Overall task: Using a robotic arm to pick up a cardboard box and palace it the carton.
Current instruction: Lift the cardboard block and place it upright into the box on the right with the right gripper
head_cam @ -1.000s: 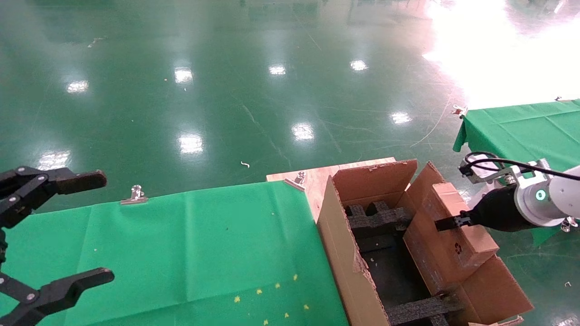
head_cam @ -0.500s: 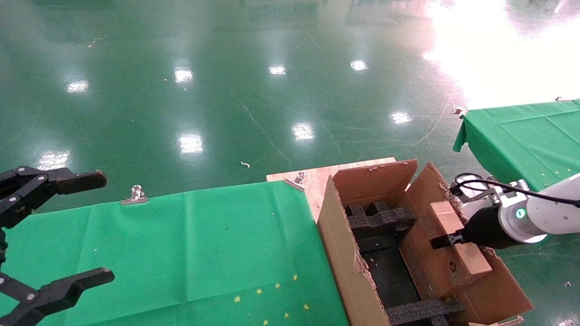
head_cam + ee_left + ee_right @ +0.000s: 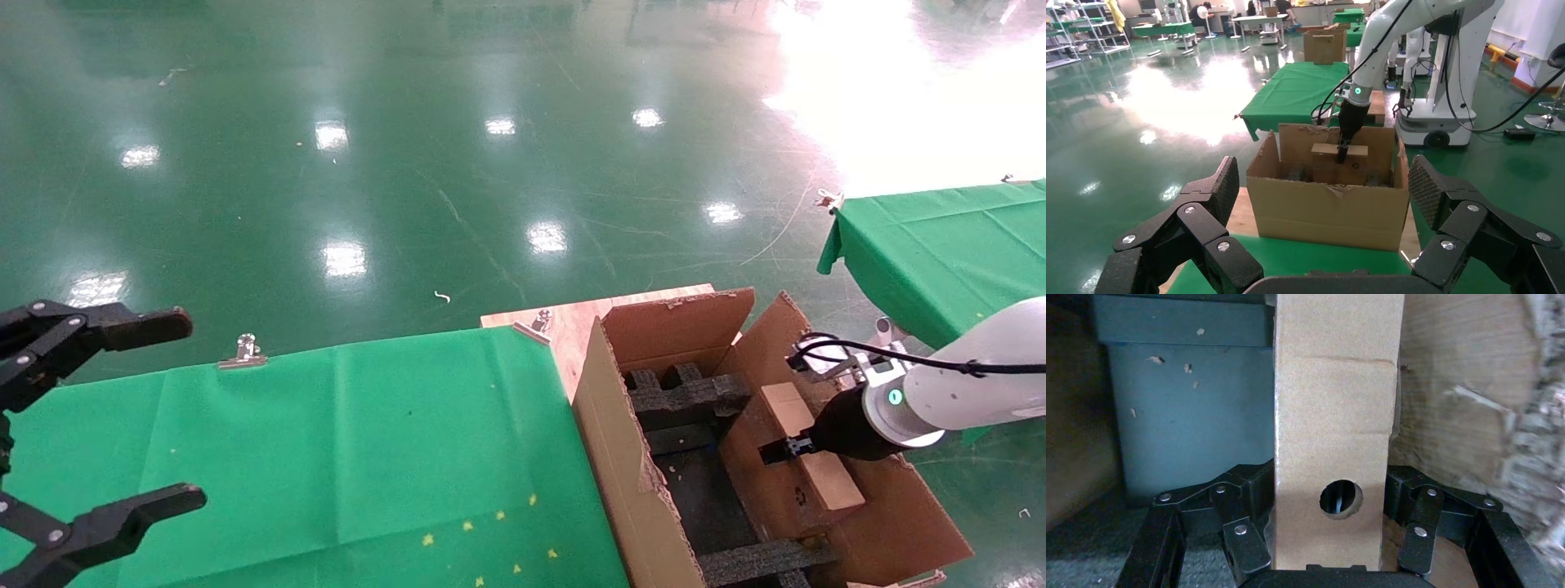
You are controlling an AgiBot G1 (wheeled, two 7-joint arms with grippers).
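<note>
cardboard box (image 3: pixel 805 457) upright — on edge

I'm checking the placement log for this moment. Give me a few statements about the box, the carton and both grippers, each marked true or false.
1. The right gripper is shut on the cardboard box. True.
2. The cardboard box rests on the green table cloth. False: it is held inside the carton, against its right wall.
3. The left gripper is open and holds nothing. True.
4. The carton's flaps are closed. False: they stand open, with black foam inserts showing inside.
5. The cardboard box has a round hole. True.
</note>
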